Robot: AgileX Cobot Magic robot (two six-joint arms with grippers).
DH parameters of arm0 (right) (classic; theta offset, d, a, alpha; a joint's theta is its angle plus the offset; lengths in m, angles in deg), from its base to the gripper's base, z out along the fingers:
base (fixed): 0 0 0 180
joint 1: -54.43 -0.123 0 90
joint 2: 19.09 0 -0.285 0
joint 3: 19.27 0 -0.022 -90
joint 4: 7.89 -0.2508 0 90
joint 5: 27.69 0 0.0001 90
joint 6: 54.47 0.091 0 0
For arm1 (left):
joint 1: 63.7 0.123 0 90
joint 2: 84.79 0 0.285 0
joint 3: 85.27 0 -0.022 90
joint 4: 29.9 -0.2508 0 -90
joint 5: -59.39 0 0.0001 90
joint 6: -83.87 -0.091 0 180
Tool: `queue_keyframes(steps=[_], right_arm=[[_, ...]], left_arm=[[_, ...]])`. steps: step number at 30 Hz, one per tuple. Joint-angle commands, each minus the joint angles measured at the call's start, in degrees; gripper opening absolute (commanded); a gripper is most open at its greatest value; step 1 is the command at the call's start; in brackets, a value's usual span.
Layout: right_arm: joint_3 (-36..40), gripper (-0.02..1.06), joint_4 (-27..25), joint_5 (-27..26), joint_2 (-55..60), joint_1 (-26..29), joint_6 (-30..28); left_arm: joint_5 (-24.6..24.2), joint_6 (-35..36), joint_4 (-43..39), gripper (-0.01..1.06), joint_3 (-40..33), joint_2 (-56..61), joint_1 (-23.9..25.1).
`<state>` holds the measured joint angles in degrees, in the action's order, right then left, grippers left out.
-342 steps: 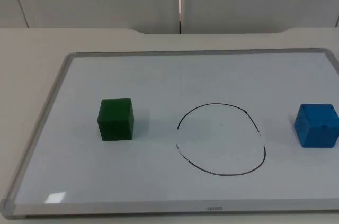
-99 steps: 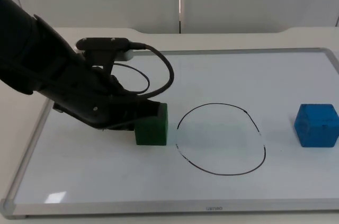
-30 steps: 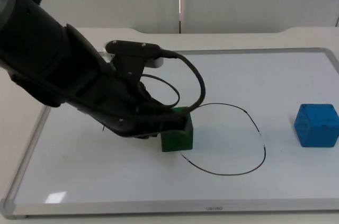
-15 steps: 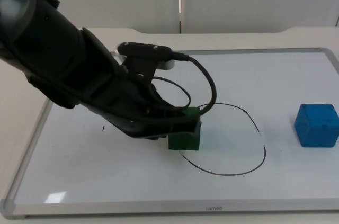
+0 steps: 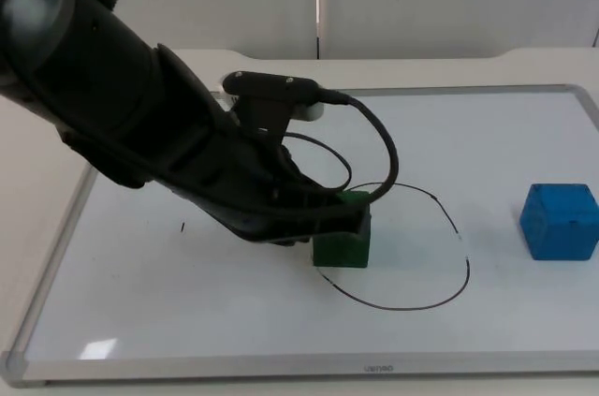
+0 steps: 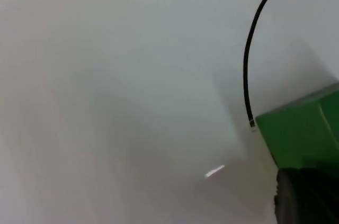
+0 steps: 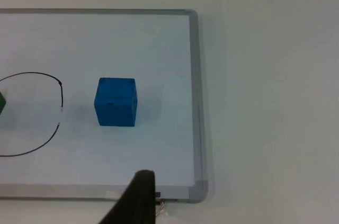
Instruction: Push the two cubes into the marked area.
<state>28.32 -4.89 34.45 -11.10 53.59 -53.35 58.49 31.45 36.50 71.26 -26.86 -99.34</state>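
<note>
Now the left gripper [image 5: 348,226] touching the green cube [image 5: 343,244] on the black circle [image 5: 440,295] line, claw grip hard to tell, blue cube [image 5: 560,220] well apart

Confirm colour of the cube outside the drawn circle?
Blue cube, clearest in the right wrist view.

The whiteboard [image 5: 524,134] has a smooth, glossy white face that catches a light glint, edged by a dull silvery frame [image 7: 197,102], probably metal. The green cube [image 5: 343,244] and blue cube [image 7: 116,102] look matt and painted. The bench [image 7: 275,86] is plain matt off-white.
</note>
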Motion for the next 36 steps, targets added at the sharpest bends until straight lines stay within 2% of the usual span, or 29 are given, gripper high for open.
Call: queue_keyframes(steps=[1,10,25,31,36], right_arm=[[0.13,1.05,-0.32,-0.34,-0.21,0.25,-0.53],[0.13,1.05,-0.32,-0.34,-0.21,0.25,-0.53],[0.13,1.05,-0.32,-0.34,-0.21,0.25,-0.53],[0.13,1.05,-0.32,-0.34,-0.21,0.25,-0.53],[0.13,1.05,-0.32,-0.34,-0.21,0.25,-0.53]], left_arm=[[-0.47,0.43,1.78,0.00,0.36,0.03,-0.47],[0.34,0.43,0.99,0.00,1.40,0.03,-2.94],[1.78,-1.13,0.39,0.00,1.56,-0.54,-2.83],[-0.21,-4.59,0.08,0.00,1.56,0.77,0.54],[-4.88,-4.89,-2.90,0.00,1.45,5.00,6.13]])
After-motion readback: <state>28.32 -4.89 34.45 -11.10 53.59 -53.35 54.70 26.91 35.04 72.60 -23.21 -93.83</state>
